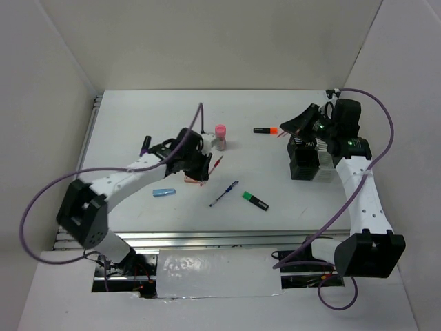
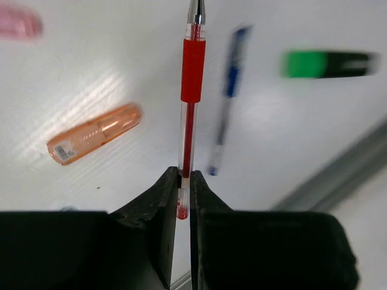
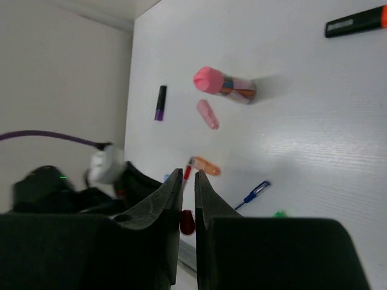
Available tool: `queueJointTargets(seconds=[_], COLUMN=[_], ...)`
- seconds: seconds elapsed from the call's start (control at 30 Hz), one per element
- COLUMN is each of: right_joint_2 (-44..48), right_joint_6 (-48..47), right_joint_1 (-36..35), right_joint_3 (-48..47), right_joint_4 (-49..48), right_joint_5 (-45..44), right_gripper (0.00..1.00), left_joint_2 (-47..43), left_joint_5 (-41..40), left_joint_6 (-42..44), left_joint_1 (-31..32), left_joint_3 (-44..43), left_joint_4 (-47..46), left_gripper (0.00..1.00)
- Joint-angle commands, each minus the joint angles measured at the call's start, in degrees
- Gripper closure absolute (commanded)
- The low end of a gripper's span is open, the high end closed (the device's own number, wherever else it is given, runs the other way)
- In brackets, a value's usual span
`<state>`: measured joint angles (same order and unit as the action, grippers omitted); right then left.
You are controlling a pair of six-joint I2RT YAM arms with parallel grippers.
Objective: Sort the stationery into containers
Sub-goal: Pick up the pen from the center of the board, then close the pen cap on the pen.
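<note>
My left gripper (image 2: 184, 175) (image 1: 202, 169) is shut on the back end of a red pen (image 2: 192, 72) (image 1: 218, 163), which points away from the fingers over the table's middle. An orange cap piece (image 2: 94, 134) lies just left of it. A blue pen (image 2: 228, 96) (image 1: 224, 194) and a green highlighter (image 2: 329, 64) (image 1: 255, 201) lie to its right. My right gripper (image 3: 188, 175) (image 1: 286, 129) hangs by the black mesh cup (image 1: 303, 165), jaws close together with a small dark red thing (image 3: 187, 222) deep between them. A pale tray (image 1: 324, 165) is partly hidden under that arm.
An orange highlighter (image 1: 265, 129) (image 3: 357, 21) lies near the right gripper. A pink-capped cylinder (image 1: 220, 136) (image 3: 224, 84) and a pink cap piece (image 3: 207, 113) sit at mid-back. A blue piece (image 1: 164, 192) and a purple marker (image 1: 145, 143) lie left. White walls surround the table.
</note>
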<state>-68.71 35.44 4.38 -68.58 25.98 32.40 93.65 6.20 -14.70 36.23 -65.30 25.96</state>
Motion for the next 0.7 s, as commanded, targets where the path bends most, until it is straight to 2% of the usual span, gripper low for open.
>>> queueJointTargets(seconds=[0.0, 0.07, 0.17, 0.23, 0.33, 0.4, 0.5, 0.67], right_joint_2=[1.7, 1.8, 1.2, -0.3, -2.7, -4.4, -5.7, -5.8], right_joint_6=[0.1, 2.3, 6.9, 8.8, 10.3, 9.2, 10.5, 8.7], right_joint_1=[-1.4, -3.1, -6.9, -8.9, -11.2, -11.9, -12.6, -15.2], right_joint_3=[-3.3, -3.0, -2.7, -4.9, -8.8, -12.7, -15.4, -15.6], right_joint_4=[-4.5, -7.0, -11.8, -14.0, -17.0, -18.0, -20.3, -19.5], right_joint_5=[8.0, 11.4, 17.7, 18.7, 19.5, 20.0, 21.6, 25.2], right_gripper=[1.00, 1.00, 1.00, 1.00, 1.00, 1.00, 1.00, 1.00], left_joint_2=[-14.4, -17.2, -21.5, -22.4, -23.3, -24.7, -26.2, -24.8], left_joint_5=[14.6, 17.6, 27.5, 35.4, 42.5, 46.3, 46.4, 43.8], left_joint_6=[4.1, 3.1, 4.2, 3.8, -4.2, -8.4, -12.2, -11.1], left_joint_1=[-0.5, -1.1, -1.8, -2.0, -2.3, -2.3, -1.5, -0.4], left_joint_3=[-6.8, -8.6, -9.9, -9.2, -6.0, -2.0, -0.1, -3.9], left_joint_4=[-2.8, -0.9, -0.7, -1.3, -5.8, -14.3, -20.1, -19.4], left_gripper=[1.00, 1.00, 1.00, 1.00, 1.00, 1.00, 1.00, 1.00])
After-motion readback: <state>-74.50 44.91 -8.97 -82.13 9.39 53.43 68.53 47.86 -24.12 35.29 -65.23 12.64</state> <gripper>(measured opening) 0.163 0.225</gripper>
